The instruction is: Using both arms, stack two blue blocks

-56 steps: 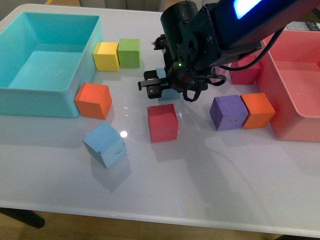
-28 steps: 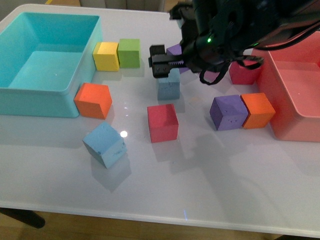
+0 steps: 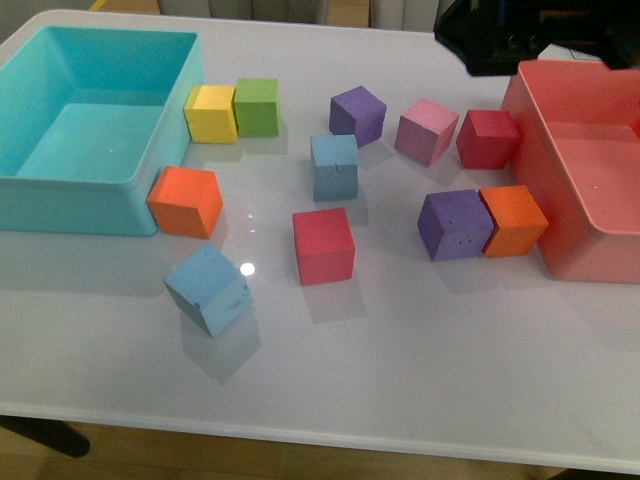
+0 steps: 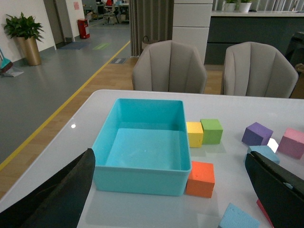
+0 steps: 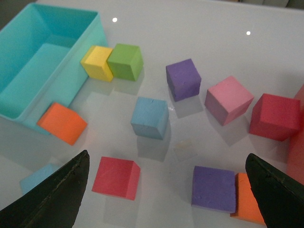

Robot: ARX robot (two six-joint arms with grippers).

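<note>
White glossy tabletop, front view; clock directions are read with 12 o'clock pointing away from the robot. A large turquoise plastic bin is set at 10 o'clock and a large coral-pink plastic bin at 3 o'clock. Part of a black robot arm is seen at 1 o'clock, above the tabletop.

The left gripper is shown in the left wrist view with its dark fingers spread wide and nothing between them. The right gripper is likewise released in the right wrist view, its jaws wide apart and empty.

The two blue blocks are not stacked. The first light sky-blue foam cube is placed near the middle of the tabletop. The second light sky-blue foam cube is found well apart from it, at 7 o'clock, turned corner-on. Both rest on the tabletop, clear of the grippers.

A red foam cube is seen at 6 o'clock of the first blue cube and a purple foam cube at 1 o'clock. A yellow foam cube and a green foam cube are set touching, just beside the turquoise bin's far corner. An orange foam cube is placed against its near corner.
</note>
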